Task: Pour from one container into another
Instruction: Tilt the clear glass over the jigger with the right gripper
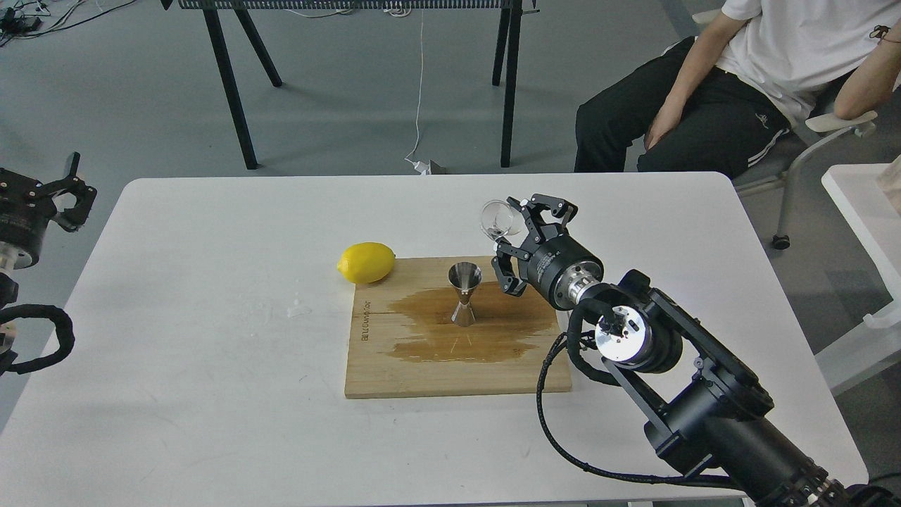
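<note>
A small clear glass cup is held tilted on its side, mouth toward the left, by my right gripper, which is shut on it. It hangs above and to the right of the steel hourglass jigger. The jigger stands upright on a wooden board, in a dark wet patch. My left gripper is at the far left edge, off the table, fingers apart and empty.
A lemon lies at the board's top left corner. Small drops sit on the white table left of the board. A seated person is beyond the far right corner. Black table legs stand behind.
</note>
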You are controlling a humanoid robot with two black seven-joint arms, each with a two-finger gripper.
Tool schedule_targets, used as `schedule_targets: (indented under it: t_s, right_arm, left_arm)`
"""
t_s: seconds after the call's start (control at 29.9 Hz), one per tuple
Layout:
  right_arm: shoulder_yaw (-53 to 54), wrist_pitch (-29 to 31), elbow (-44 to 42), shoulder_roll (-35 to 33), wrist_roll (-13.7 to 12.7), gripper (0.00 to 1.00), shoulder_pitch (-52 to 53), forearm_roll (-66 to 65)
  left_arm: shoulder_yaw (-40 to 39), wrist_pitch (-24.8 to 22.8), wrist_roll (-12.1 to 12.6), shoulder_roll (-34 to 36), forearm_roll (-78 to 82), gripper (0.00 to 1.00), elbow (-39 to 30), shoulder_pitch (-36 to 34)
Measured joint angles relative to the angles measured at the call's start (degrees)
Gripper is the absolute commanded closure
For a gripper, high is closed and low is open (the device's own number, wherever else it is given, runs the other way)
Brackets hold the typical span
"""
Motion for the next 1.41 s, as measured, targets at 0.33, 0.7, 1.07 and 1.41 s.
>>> schedule_targets:
  t_s: [0.33, 0.7, 1.07, 1.41]
  right_arm:
    - [-3.8, 0.4, -0.1, 0.0, 0.2, 0.69, 0.3, -2.3]
    - [-5.7, 0.4, -0.2, 0.0, 0.2, 0.69, 0.5, -5.2]
    - [-7.5, 0.4, 0.0, 0.0, 0.3, 0.70, 1.7, -5.5]
    - [-7.7, 0.3, 0.4, -0.5, 0.3, 0.70, 1.8, -11.4]
  left_arm:
    - [0.0, 0.0, 0.0, 0.0, -0.1, 0.00, 0.0, 0.0]
    - [0.0, 0.0, 0.0, 0.1, -0.1, 0.00, 0.0, 0.0]
    - [-0.1, 0.0, 0.0, 0.5, -0.1, 0.00, 0.0, 0.0]
    - [-0.1, 0.0, 0.0, 0.8, -0.1, 0.00, 0.0, -0.1]
